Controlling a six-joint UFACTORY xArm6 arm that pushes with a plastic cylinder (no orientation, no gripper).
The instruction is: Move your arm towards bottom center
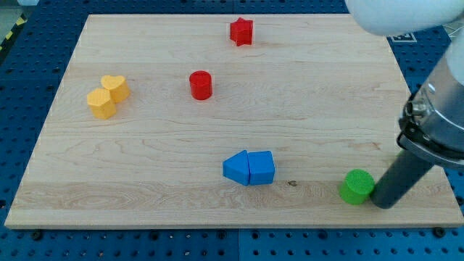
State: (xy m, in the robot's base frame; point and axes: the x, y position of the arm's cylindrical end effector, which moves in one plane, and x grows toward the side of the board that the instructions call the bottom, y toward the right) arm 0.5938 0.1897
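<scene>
My tip (382, 204) rests on the wooden board (145, 167) near the view's bottom right corner. It touches the right side of a green cylinder (357, 186). Two blue blocks sit side by side at the bottom centre: a triangular one (235, 167) and a square one (261, 167). They lie well to the left of my tip. The dark rod rises up and right to the arm body at the view's right edge.
A red cylinder (201, 85) stands left of centre. A red star-shaped block (241, 31) sits near the top edge. A yellow heart-shaped block (114, 87) and a yellow hexagonal block (101, 103) touch at the left. Blue table surrounds the board.
</scene>
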